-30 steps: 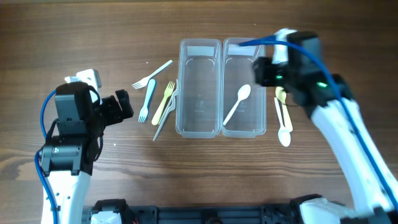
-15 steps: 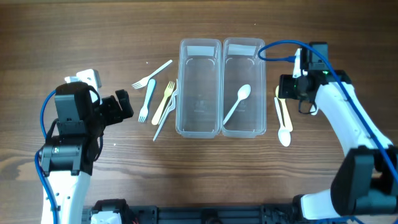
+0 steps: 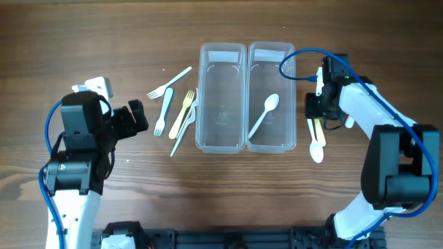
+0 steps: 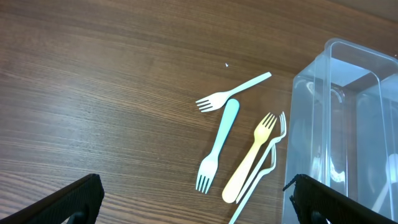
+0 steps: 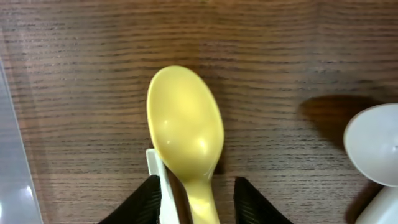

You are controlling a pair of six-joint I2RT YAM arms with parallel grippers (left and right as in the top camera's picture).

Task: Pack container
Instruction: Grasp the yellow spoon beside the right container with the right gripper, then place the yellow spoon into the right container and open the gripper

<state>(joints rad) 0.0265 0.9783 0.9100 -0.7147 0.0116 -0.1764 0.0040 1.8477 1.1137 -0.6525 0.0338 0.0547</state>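
Yellow spoon lies parallel to clear container, bowl pointing away.

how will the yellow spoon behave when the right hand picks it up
The yellow spoon looks like thin moulded plastic, so probably light and fairly stiff. Its glossy bowl suggests slipperiness; it may pivot in the right hand, whose fingers straddle the narrow handle. Lying flat, it seems unlikely to roll.
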